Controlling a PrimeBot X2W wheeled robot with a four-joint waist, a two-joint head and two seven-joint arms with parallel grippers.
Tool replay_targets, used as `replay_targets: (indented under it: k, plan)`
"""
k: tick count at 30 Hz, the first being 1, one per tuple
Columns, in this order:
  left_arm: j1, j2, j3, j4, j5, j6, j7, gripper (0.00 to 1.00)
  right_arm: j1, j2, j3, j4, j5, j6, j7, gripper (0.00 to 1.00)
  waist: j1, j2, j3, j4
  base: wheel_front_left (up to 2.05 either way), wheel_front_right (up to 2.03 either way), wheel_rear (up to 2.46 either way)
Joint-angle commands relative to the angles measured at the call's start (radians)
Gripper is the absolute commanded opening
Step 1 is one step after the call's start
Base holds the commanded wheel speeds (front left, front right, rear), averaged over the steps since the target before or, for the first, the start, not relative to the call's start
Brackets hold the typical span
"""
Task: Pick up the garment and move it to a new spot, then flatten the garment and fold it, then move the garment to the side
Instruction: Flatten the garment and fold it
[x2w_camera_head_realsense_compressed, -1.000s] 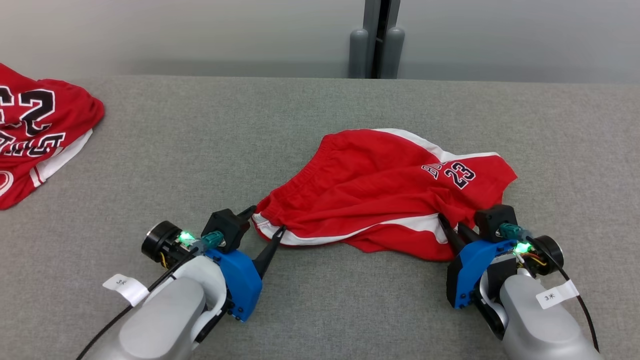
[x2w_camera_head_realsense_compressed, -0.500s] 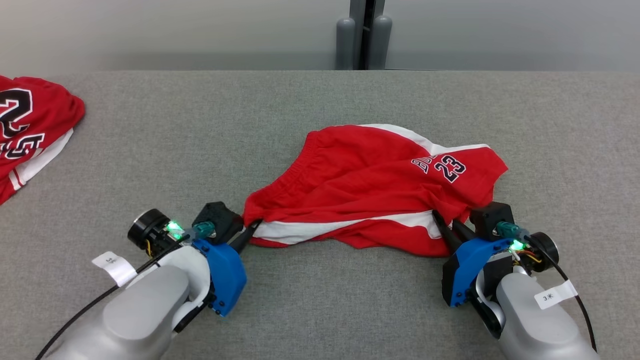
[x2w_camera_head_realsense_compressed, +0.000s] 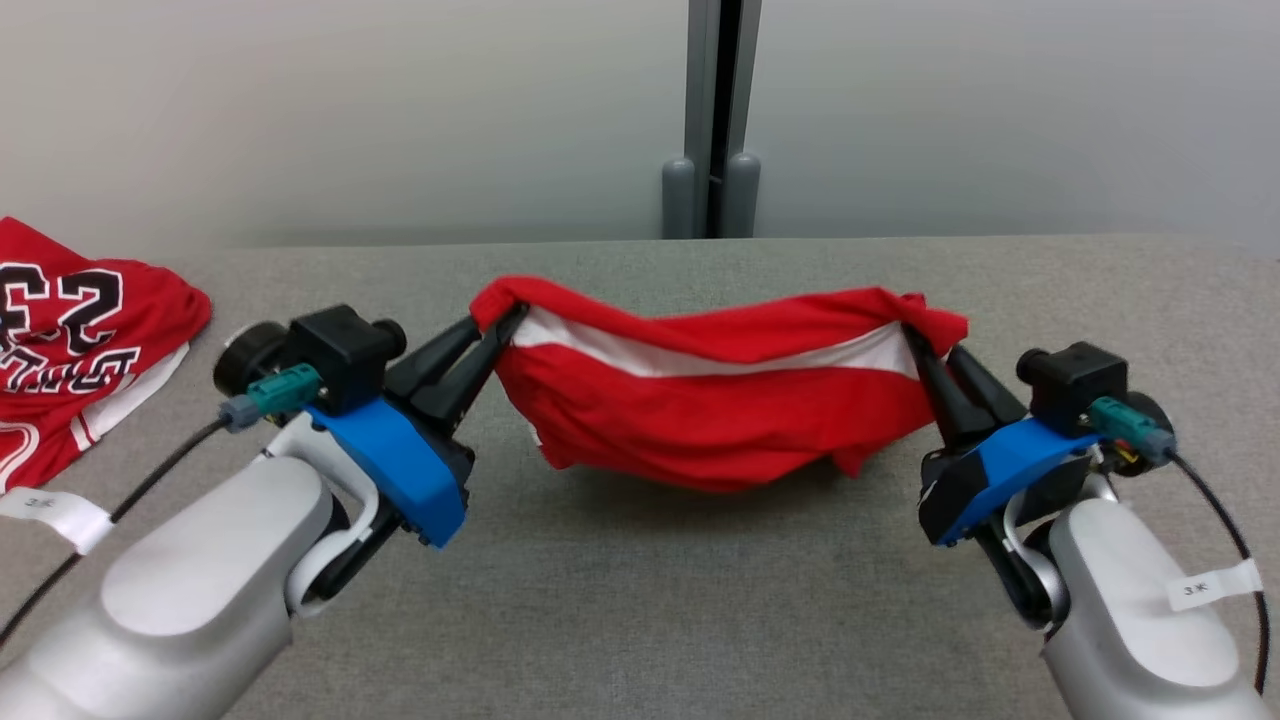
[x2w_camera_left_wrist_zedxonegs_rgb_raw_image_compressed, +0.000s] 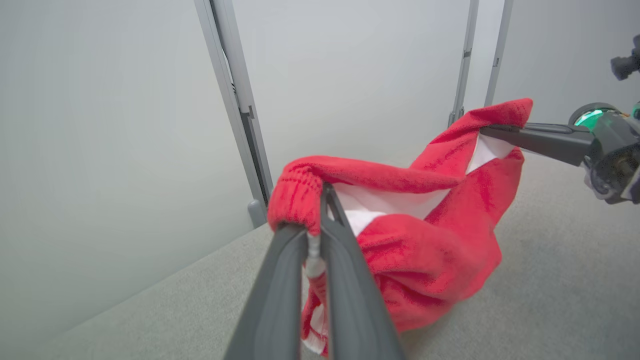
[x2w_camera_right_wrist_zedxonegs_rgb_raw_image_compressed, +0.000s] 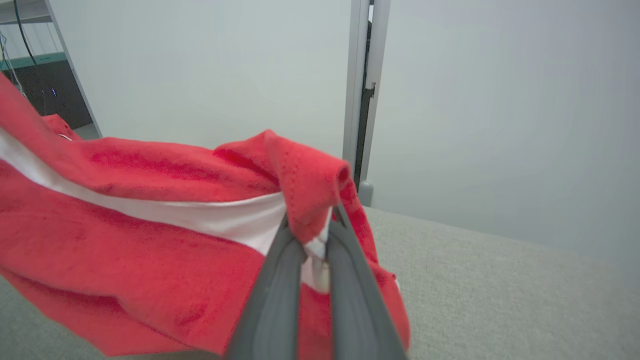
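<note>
The garment (x2w_camera_head_realsense_compressed: 700, 410), red shorts with a white side stripe, hangs between my two grippers above the grey table (x2w_camera_head_realsense_compressed: 640, 600). My left gripper (x2w_camera_head_realsense_compressed: 500, 325) is shut on its left corner by the elastic waistband (x2w_camera_left_wrist_zedxonegs_rgb_raw_image_compressed: 295, 195). On the other end, my right gripper (x2w_camera_head_realsense_compressed: 915, 335) is shut on the right corner (x2w_camera_right_wrist_zedxonegs_rgb_raw_image_compressed: 310, 200). The cloth sags in the middle and its lowest folds hang just over the tabletop. In the left wrist view the right gripper's fingers (x2w_camera_left_wrist_zedxonegs_rgb_raw_image_compressed: 540, 140) pinch the far corner.
A second red garment (x2w_camera_head_realsense_compressed: 80, 340) with black and white lettering lies at the table's far left. Behind the table stands a pale wall with a grey vertical post (x2w_camera_head_realsense_compressed: 712, 120). Bare grey tabletop stretches in front of and to the right of the held shorts.
The left gripper closed on the shorts' left corner, and both arms have since lifted the shorts off the table. The head camera has tilted up.
</note>
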Motion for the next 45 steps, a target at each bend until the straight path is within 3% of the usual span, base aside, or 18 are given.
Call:
replay_targets:
  k: [1,11,17,21,23,27,31,37,45]
  plan:
    - [-0.019,0.014,0.014,-0.029,-0.004,0.011,-0.007,0.00,0.019,-0.012,-0.009,-0.045,0.015,0.000,0.011,0.00,0.0000,-0.0001,-0.023,-0.017,0.00,0.00,0.00]
    - [-0.147,0.164,0.136,-0.420,0.004,0.121,0.062,0.00,0.120,-0.051,-0.134,-0.655,0.032,0.000,0.249,0.00,0.0000,-0.0001,-0.030,-0.057,0.00,0.00,0.00]
    - [-0.214,0.197,0.172,-0.504,0.004,0.153,0.122,0.00,0.113,-0.026,-0.195,-0.816,0.040,0.000,0.354,0.00,0.0000,-0.0001,0.045,-0.077,0.00,0.00,0.00]
    - [-0.265,0.172,0.184,-0.471,-0.009,0.141,0.139,0.00,0.049,-0.016,-0.201,-0.775,0.049,0.000,0.377,0.00,0.0000,-0.0001,0.114,-0.086,0.00,0.00,0.00]
    - [-0.327,0.142,0.194,-0.412,-0.003,0.122,0.144,0.00,-0.055,-0.024,-0.197,-0.703,0.050,0.000,0.373,0.00,0.0000,-0.0001,0.166,-0.095,0.00,0.00,0.00]
    - [-0.462,0.068,0.244,-0.294,0.011,0.112,0.108,0.00,-0.280,-0.017,-0.236,-0.571,0.008,0.000,0.306,0.00,0.0000,-0.0001,0.233,-0.110,0.00,0.00,0.00]
    - [-0.508,0.007,0.256,-0.218,0.005,0.106,0.072,0.00,-0.384,0.011,-0.279,-0.473,-0.037,0.000,0.247,0.00,0.0000,-0.0001,0.266,-0.108,0.00,0.00,0.00]
    - [-0.384,-0.050,0.207,-0.140,-0.050,0.082,0.056,0.00,-0.318,0.050,-0.262,-0.293,-0.077,0.000,0.186,0.00,0.0000,-0.0001,0.301,-0.100,0.00,0.00,0.00]
    - [-0.115,-0.063,0.138,-0.103,-0.095,0.080,-0.001,0.00,-0.152,0.087,-0.219,-0.064,-0.057,0.000,0.057,0.00,0.0000,-0.0001,0.308,-0.097,0.00,0.00,0.00]
